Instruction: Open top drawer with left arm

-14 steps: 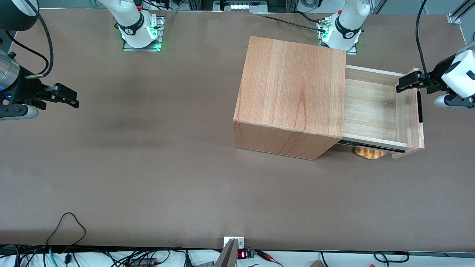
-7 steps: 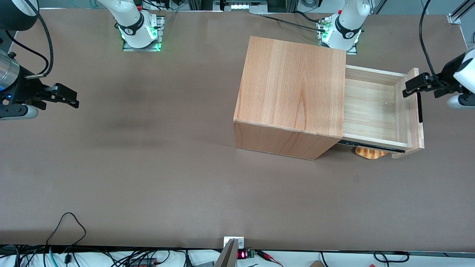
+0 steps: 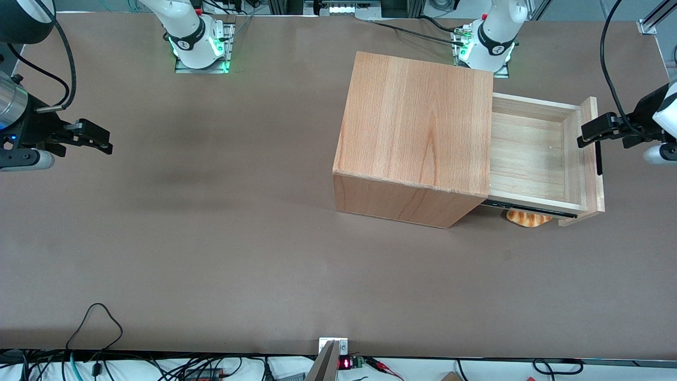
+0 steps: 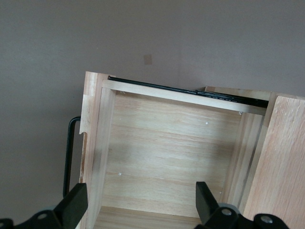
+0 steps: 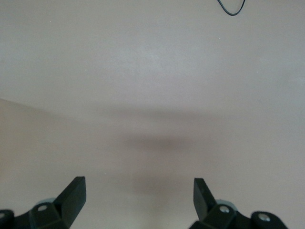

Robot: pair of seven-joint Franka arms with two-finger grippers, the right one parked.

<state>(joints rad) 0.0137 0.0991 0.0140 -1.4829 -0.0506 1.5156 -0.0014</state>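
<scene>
The top drawer point(image 3: 545, 159) stands pulled well out of the wooden cabinet point(image 3: 418, 137), in the upper right of the front view, toward the working arm's end of the desk point(image 3: 211, 238). Its tray is bare inside, and its front panel carries a slim black bar handle point(image 3: 598, 153) whose long axis runs along the panel, toward and away from the front camera.

The left arm's gripper point(image 3: 586, 133) hangs at the right edge of the front view, above the front panel's upper edge and near the handle's farther end. In the wrist view its fingers point(image 4: 72, 208) are spread wide apart with nothing between them, one over the panel beside the handle point(image 4: 70, 157), the other over the tray. The drawer lies from the fingers toward the cabinet, so the task looks essentially done and the sensible next move is probably a clear retreat.

Most of the arm is cut off by the frame edge. Whether a fingertip touches the panel is hard to judge. A bread-like object point(image 3: 528, 218) peeks from under the drawer, mostly hidden.
</scene>
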